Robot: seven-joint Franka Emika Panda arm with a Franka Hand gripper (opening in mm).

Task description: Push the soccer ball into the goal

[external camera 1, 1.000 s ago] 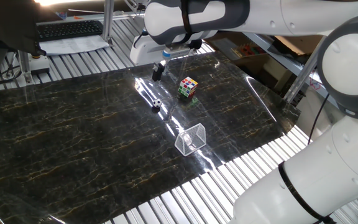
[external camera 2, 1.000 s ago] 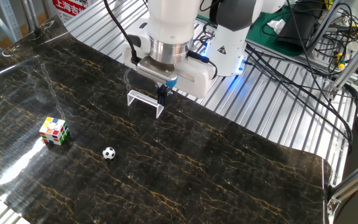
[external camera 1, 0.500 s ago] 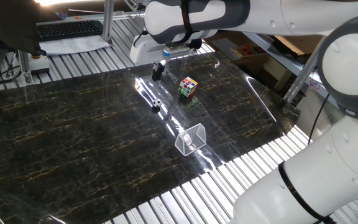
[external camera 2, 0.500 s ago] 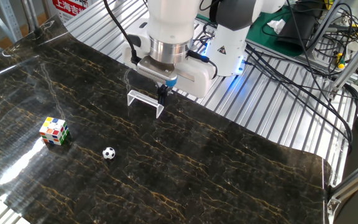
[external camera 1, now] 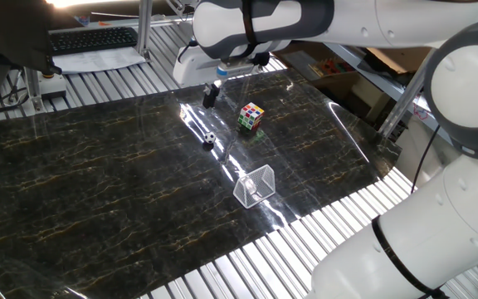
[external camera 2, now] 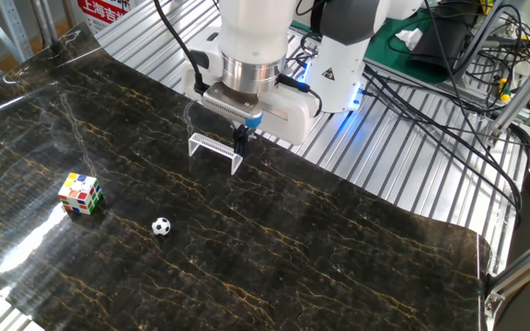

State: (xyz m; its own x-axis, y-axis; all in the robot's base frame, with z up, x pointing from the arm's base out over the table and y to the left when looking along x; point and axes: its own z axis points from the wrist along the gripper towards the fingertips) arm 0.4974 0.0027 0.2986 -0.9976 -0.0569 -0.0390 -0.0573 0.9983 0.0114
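Observation:
The soccer ball (external camera 1: 209,139) is a tiny white ball with black patches, lying on the dark marble table top; it also shows in the other fixed view (external camera 2: 160,225). The goal (external camera 1: 256,186), a small wire frame with netting, stands apart from the ball nearer the table's edge, and it shows in the other fixed view (external camera 2: 216,151). My gripper (external camera 1: 210,97) hangs above the table on the near side of the ball, to the left of the goal, touching neither. Its black fingers are pressed together and hold nothing. In the other fixed view the gripper (external camera 2: 240,140) overlaps the goal's right end.
A multicoloured Rubik's cube (external camera 1: 251,116) sits beside the ball, also visible in the other fixed view (external camera 2: 80,193). A keyboard (external camera 1: 94,39) lies behind the table. The robot base (external camera 2: 339,55) and cables (external camera 2: 449,101) are off the marble sheet, on slatted metal.

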